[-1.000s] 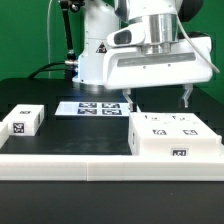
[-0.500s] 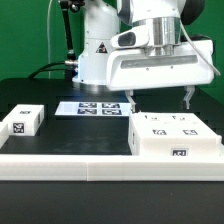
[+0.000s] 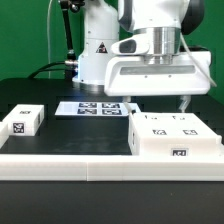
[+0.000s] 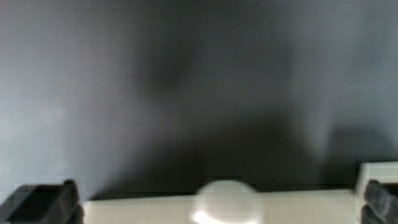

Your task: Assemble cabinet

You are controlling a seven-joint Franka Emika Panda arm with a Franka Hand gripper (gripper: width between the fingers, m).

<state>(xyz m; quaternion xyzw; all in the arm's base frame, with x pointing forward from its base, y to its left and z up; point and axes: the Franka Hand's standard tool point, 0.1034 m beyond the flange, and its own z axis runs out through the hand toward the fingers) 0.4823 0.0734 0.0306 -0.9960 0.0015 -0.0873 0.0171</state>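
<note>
No words can be read; only black-and-white fiducial tags on the cabinet [image 3: 175,140], small block [image 3: 22,121] and marker board [image 3: 95,107].

The exterior camera sits low and near, in front of the cabinet [image 3: 175,140], facing level across the desk [image 3: 35,93] toward my base behind it. My wrist camera looks past my end effector [image 4: 210,200], close and blurred, onto the dark desk. Both views share that desk behind the cabinet.
</note>
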